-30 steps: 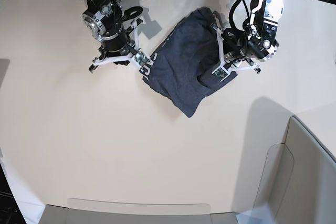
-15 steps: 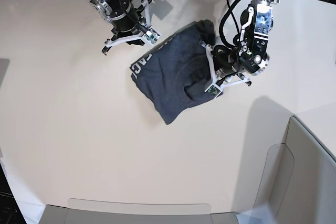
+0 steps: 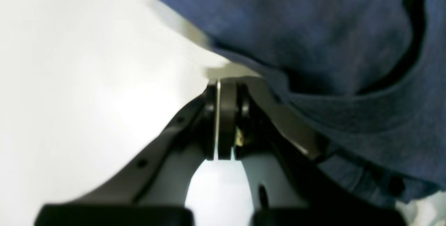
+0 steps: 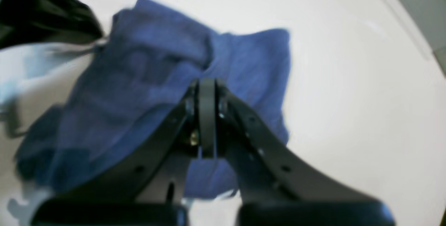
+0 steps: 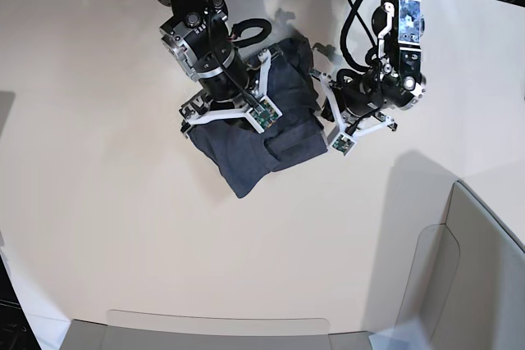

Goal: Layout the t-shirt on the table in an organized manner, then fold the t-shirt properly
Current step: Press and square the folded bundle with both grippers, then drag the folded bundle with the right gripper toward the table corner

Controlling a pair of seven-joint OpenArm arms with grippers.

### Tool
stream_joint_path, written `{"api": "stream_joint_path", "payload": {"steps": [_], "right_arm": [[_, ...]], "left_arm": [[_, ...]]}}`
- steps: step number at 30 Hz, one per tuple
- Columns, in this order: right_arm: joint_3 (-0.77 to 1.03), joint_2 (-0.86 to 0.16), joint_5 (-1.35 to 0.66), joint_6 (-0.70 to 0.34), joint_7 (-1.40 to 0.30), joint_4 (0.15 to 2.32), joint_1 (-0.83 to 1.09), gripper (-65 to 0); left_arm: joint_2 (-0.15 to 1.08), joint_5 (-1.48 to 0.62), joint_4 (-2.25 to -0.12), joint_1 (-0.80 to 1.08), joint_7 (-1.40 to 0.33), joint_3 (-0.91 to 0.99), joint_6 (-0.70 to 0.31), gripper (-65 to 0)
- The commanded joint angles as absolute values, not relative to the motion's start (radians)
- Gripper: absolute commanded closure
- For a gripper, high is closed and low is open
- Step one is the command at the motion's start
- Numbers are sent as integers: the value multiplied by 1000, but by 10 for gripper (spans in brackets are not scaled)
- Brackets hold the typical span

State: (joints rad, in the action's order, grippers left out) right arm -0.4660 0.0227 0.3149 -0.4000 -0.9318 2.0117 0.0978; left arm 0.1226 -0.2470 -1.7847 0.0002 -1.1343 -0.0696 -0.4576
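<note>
1. Shirt position: the t-shirt (image 5: pixel 258 141) lies bunched in a dark heap on the counter (image 5: pixel 123 227), near its far edge, between the two arms; it is not yet laid out.
2. Right hand (image 5: pixel 261 114): in the base view it sits over the heap's upper middle, directly above the cloth. In its wrist view the fingers are pressed together with no gap and the blue fabric (image 4: pixel 139 90) spreads beyond them; nothing appears pinched between them.
3. Left hand (image 5: pixel 338 142): it stands at the heap's edge on the bin side, just beside the cloth. In its wrist view the fingers meet, and the t-shirt (image 3: pixel 331 62) drapes along one side of them; whether a fold is caught there I cannot tell.
4. Long axis: the heap runs diagonally, from the far side near the left arm down to a pointed corner nearer the camera.
5. Judgement: spreading turns on pulling opposite ends apart along that diagonal; both hands are nearer the far end, the pointed corner nearer the right.
</note>
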Motion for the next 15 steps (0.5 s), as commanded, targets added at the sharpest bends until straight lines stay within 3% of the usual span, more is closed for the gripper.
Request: {"api": "stream_joint_path", "payload": {"steps": [1, 10, 15], "right_arm": [[-464, 31, 314, -392, -914, 2000, 67, 0], [-369, 33, 213, -386, -909, 1698, -31, 0], [-183, -10, 217, -386, -944, 1667, 7, 0]], "left_arm": [[128, -257, -1817, 4, -1135, -45, -461, 0], [143, -257, -1939, 104, -1127, 150, -461, -124], [191, -257, -1952, 148, -1125, 165, -461, -129]]}}
